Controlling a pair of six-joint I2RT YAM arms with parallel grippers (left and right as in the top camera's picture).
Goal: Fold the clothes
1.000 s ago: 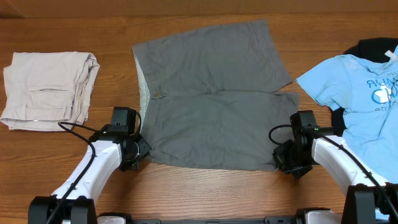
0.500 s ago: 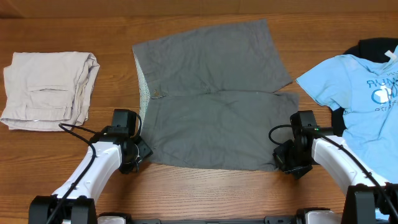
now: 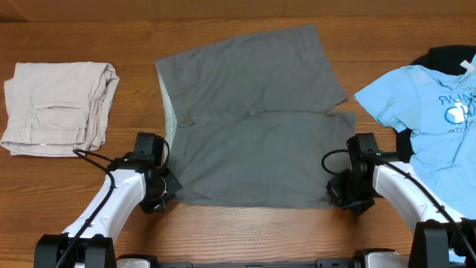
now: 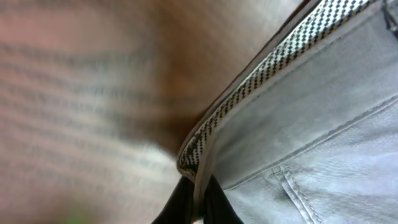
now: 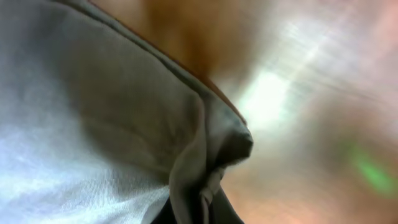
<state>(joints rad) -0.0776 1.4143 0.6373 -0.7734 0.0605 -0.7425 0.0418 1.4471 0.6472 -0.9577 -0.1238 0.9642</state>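
The grey shorts lie spread flat in the middle of the wooden table, with the waistband along their left edge and the two legs reaching to the right, one leg on the far side and one on the near side. The left pincer sits at the near left corner of the shorts. Its wrist view shows the dark fingers pressed together on the end of the waistband, whose black-and-white checked lining runs up from between them. The right pincer sits at the near right corner, at the hem of the near leg. Its wrist view shows the jaws closed on a small bunched fold of grey cloth, with the rest of the fabric sloping away to the left. Both wrist views are soft and blurred beyond the cloth. A folded pair of beige shorts rests on the table well to the left of the grey pair. On the right a light blue T-shirt with darker blue print lies partly over a black garment, apart from the grey shorts.
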